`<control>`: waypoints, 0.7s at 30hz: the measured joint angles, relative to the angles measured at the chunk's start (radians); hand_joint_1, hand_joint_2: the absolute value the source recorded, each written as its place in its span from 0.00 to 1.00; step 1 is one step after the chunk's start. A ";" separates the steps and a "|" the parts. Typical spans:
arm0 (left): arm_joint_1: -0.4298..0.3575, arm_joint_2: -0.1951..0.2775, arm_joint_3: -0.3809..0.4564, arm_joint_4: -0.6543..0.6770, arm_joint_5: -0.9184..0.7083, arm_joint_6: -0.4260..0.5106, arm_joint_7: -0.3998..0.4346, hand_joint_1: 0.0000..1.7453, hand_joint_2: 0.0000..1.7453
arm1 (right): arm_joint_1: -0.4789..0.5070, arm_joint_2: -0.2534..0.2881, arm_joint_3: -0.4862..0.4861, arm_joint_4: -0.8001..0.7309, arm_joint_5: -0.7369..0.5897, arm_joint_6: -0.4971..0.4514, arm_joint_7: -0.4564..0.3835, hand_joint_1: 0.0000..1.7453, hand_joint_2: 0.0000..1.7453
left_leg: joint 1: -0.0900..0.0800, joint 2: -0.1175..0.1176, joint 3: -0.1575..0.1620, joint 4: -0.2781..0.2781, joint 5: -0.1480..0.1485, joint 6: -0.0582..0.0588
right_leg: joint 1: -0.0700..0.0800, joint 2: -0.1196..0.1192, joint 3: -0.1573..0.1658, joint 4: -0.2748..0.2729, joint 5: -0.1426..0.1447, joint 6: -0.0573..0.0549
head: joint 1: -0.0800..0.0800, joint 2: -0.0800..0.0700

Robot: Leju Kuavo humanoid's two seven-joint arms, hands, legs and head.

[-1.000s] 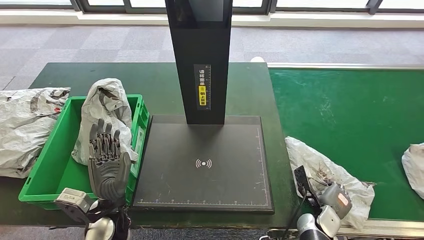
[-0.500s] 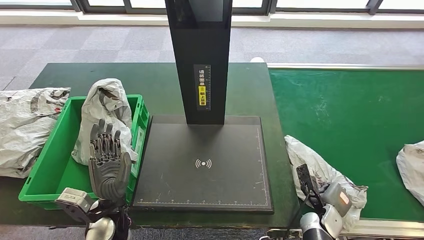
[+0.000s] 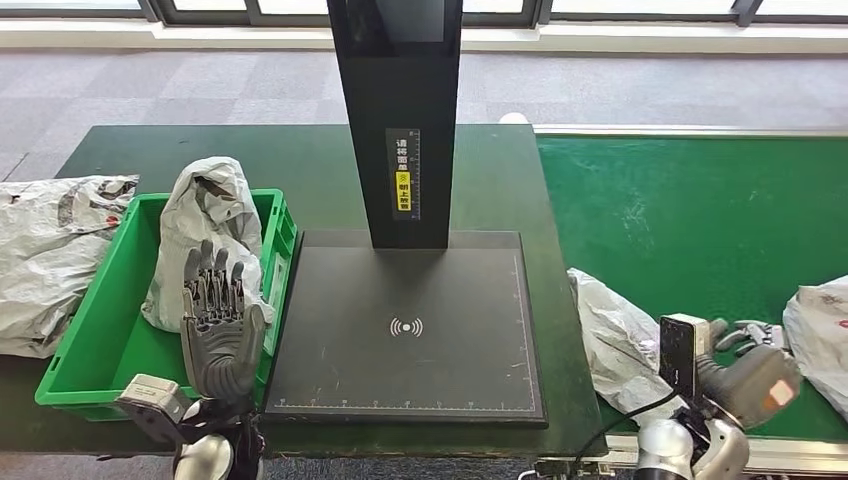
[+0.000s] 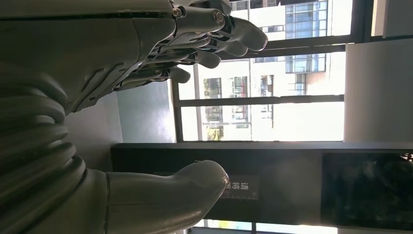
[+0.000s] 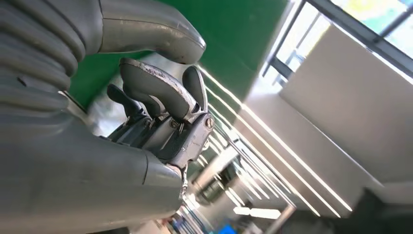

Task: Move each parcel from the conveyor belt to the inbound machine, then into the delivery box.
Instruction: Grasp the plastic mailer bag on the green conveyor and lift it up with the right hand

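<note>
Left hand [image 3: 220, 325] sits nearest, raised at the front edge of the table, palm flat, fingers straight and slightly apart, holding nothing; the left wrist view agrees, thumb [image 4: 165, 195] well apart from the fingers [image 4: 214, 41]. Right hand [image 3: 745, 360] is raised above the near edge of the conveyor belt [image 3: 700, 220], between two parcels; right wrist view has its fingers [image 5: 160, 92] curled inward with nothing visibly in them, thumb [image 5: 151, 31] apart above them. Whether it touches either parcel cannot be told.

Grey parcel [image 3: 610, 340] lies at the belt's near-left corner, lower than the right hand, partly over the belt's edge toward the scanner base. Second parcel [image 3: 820, 335] lies on the belt at the right edge of the head view, cut off by the frame.

Inbound machine: flat black plate [image 3: 410, 325] with a white wireless mark in the middle, bare. Its black column [image 3: 400, 110] rises from the plate's far edge with a label strip on the front.

Green delivery box [image 3: 100, 330] stands just left of the plate, touching or nearly so. One crumpled grey parcel in the box [image 3: 205, 235] stands against the far-right corner, rising above the rim, behind the left hand's fingertips. Another flattened bag [image 3: 50, 250] lies on the table outside the box, on its left side.

Beyond the table: grey carpet floor [image 3: 200, 85] and a window base
</note>
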State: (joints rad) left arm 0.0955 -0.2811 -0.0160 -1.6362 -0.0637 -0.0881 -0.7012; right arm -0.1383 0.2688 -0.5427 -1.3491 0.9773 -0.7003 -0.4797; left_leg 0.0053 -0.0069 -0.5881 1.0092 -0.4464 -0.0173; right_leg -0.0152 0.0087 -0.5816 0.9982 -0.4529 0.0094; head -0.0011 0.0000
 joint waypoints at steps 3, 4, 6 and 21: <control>-0.002 0.000 0.000 0.012 -0.001 0.000 0.000 0.00 1.00 | 0.006 0.000 0.038 -0.092 0.056 0.000 0.021 1.00 1.00 | 0.000 0.001 0.000 0.000 0.000 0.000 | 0.000 0.001 0.000 0.000 0.000 0.000 | 0.000 0.000; -0.003 0.000 0.000 0.016 -0.002 0.000 0.000 0.00 1.00 | 0.006 0.000 0.051 -0.111 0.064 0.000 0.024 1.00 1.00 | 0.000 0.001 0.000 0.000 0.000 0.000 | 0.000 0.001 0.000 0.000 0.001 0.000 | 0.000 0.000; -0.004 0.000 0.000 0.023 -0.005 0.000 0.000 0.00 1.00 | 0.005 0.000 0.078 -0.134 0.060 0.001 0.020 1.00 1.00 | 0.000 0.002 0.000 0.000 0.000 0.000 | 0.000 0.001 0.000 0.000 0.001 0.000 | 0.000 0.000; -0.010 0.000 0.000 0.060 -0.015 0.001 0.000 0.00 1.00 | -0.024 -0.009 0.221 -0.037 0.314 0.008 0.268 0.00 0.00 | 0.000 0.003 0.000 0.000 0.000 0.000 | 0.000 0.004 -0.002 0.000 0.001 -0.001 | 0.000 0.000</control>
State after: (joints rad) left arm 0.0856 -0.2811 -0.0164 -1.5762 -0.0783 -0.0872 -0.7012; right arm -0.1621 0.2601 -0.3216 -1.3862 1.2916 -0.6919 -0.2117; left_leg 0.0054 -0.0043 -0.5880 1.0092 -0.4460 -0.0177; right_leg -0.0150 0.0123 -0.5835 0.9984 -0.4517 0.0086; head -0.0011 0.0000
